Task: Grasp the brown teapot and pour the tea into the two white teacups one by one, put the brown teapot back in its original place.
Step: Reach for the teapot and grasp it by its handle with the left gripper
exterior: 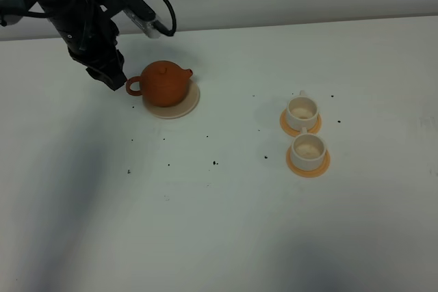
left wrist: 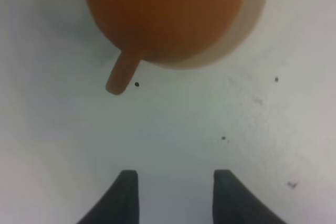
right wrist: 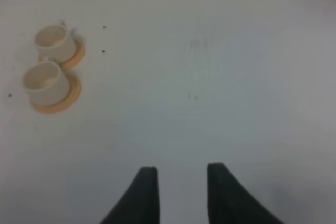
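The left fingers (left wrist: 123, 198) are spread with nothing between them, their tips just left of the loop handle (exterior: 132, 87) and not touching it. The right fingers (right wrist: 144, 198) are also parted and empty, over bare surface (exterior: 226, 223).

The brown teapot (exterior: 164, 83) sits upright, lid on, on the cream saucer (exterior: 186, 105) at the far left. The two white teacups (exterior: 302, 111) stand on the right, each on an orange coaster (exterior: 308, 171), one just nearer than the other. Their insides look pale, and I cannot tell whether they hold tea.

The high view and the left wrist view both show the gap between fingertips and handle. The right arm is missing from the high view, and dark specks dot the surface.
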